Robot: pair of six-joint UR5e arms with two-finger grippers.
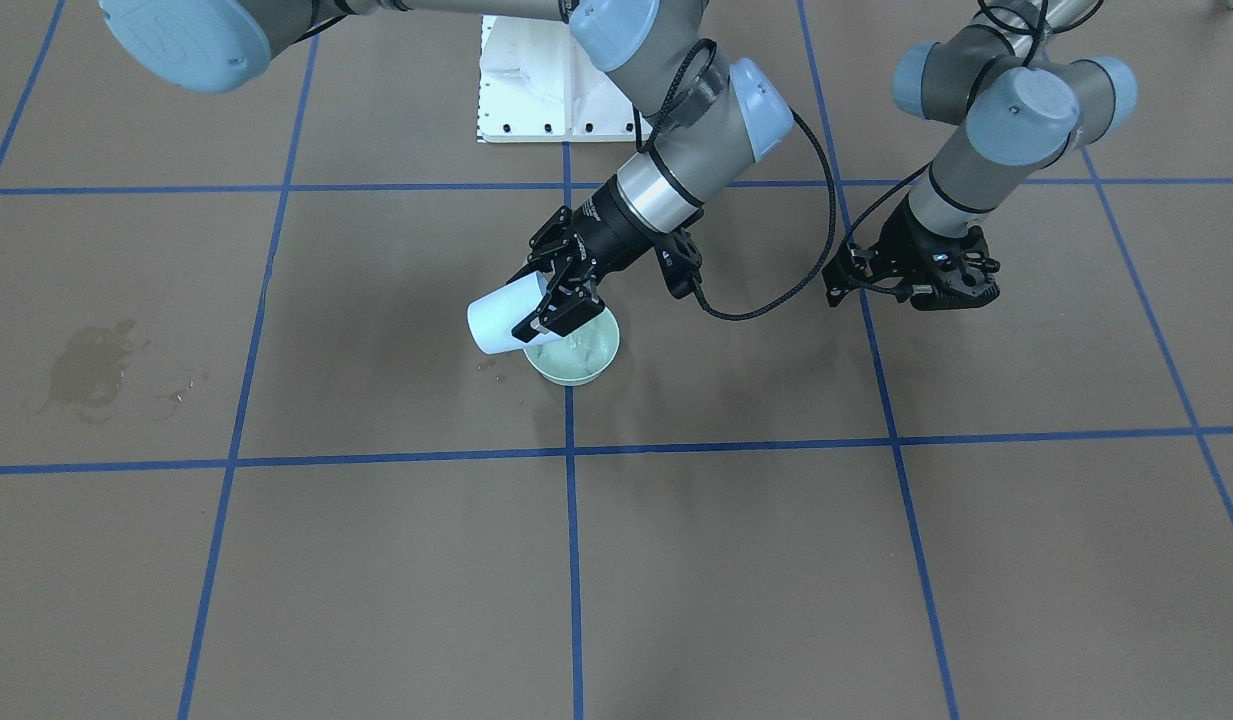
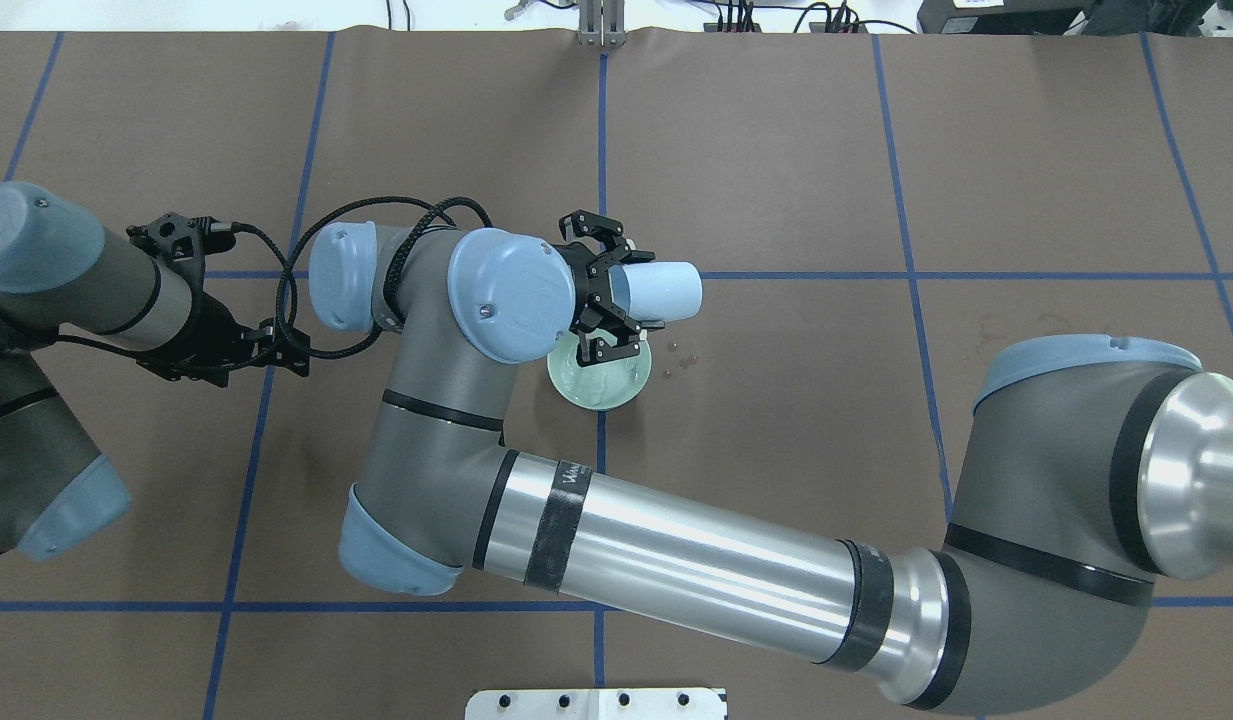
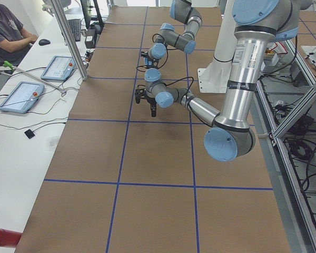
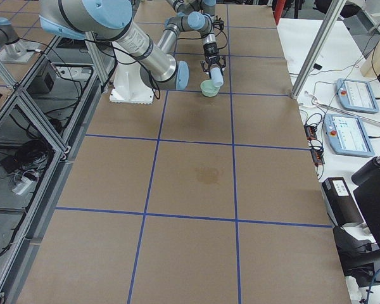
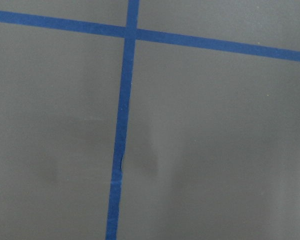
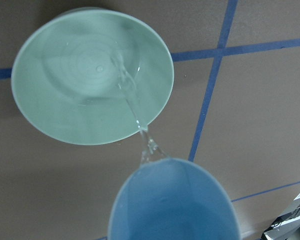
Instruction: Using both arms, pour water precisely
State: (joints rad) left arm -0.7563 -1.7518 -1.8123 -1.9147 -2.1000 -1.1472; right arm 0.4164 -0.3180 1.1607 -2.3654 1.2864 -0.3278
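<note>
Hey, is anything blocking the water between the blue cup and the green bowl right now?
No, nothing visible does. The water falls in an open stream from the lip of the tilted cup, held by the right gripper, straight into the bowl below.

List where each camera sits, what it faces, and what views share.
Front-facing: across table, facing robot; right gripper tilts cup at bowl.
Overhead: behind robot, looking down; left arm, right arm.
Exterior left: table's left end; left arm nearest.
Exterior right: table's right end; right arm nearest.
Left wrist: down at taped table; no fingers.
Right wrist: down on cup, water, bowl.
Shared: overhead and front-facing both show cup, bowl.
</note>
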